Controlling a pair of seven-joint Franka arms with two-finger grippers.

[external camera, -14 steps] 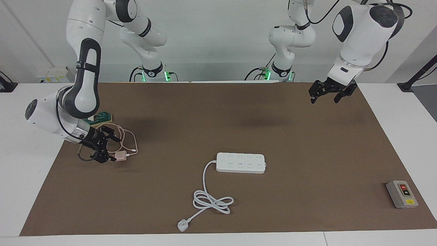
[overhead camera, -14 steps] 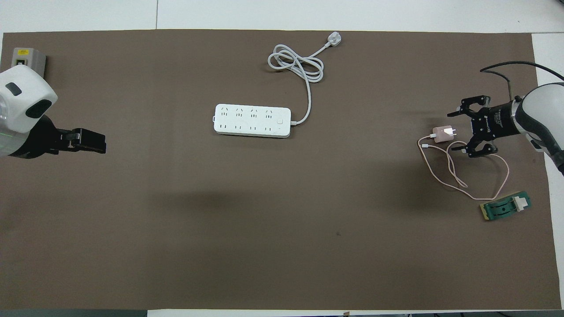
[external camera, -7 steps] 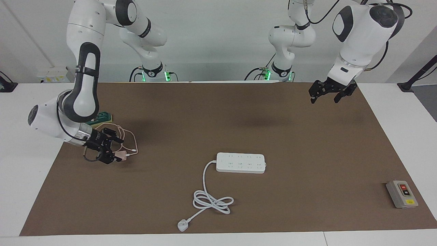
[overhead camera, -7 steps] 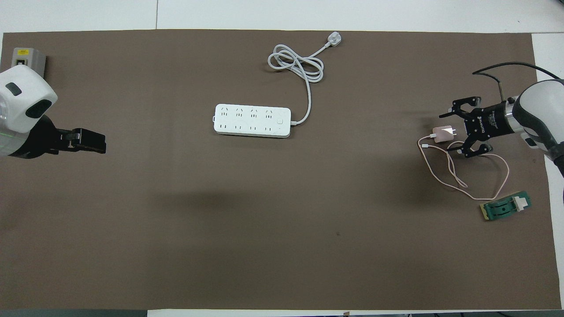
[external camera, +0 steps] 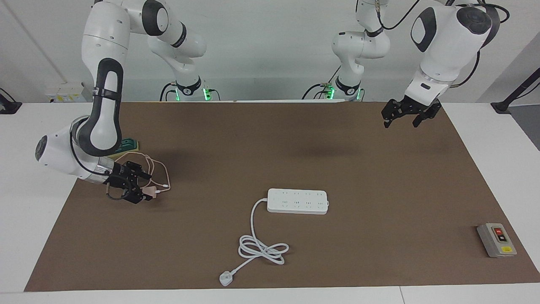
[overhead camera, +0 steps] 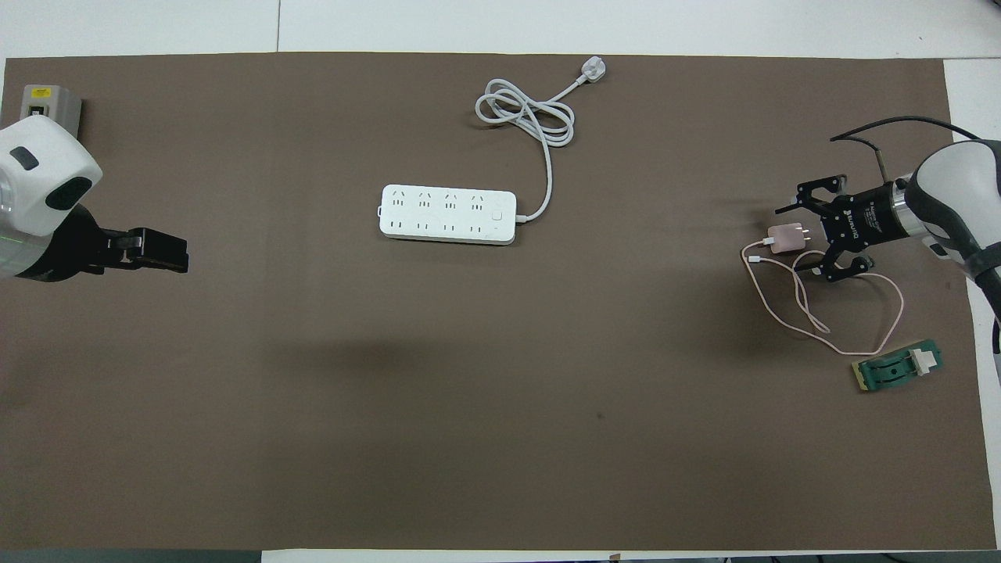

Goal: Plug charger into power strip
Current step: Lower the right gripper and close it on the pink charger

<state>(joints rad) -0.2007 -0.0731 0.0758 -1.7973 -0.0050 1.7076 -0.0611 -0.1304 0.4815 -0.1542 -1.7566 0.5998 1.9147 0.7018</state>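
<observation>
Brown table (external camera: 295, 139): charger (overhead camera: 785, 235) lies between the right gripper's (overhead camera: 805, 234) spread fingers (overhead camera: 813, 190), seemingly untouched; left gripper (external camera: 404, 114) waits, fingers apart.

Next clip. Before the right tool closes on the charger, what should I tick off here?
1. Right tool open: ok.
2. Its fingers on either side of the charger: ok in the overhead view; contact cannot tell.
3. Cable free of the green block: cannot tell.
4. Power strip outlets up and uncovered: ok.
5. Left tool waits over the mat, away from the strip: ok.
</observation>
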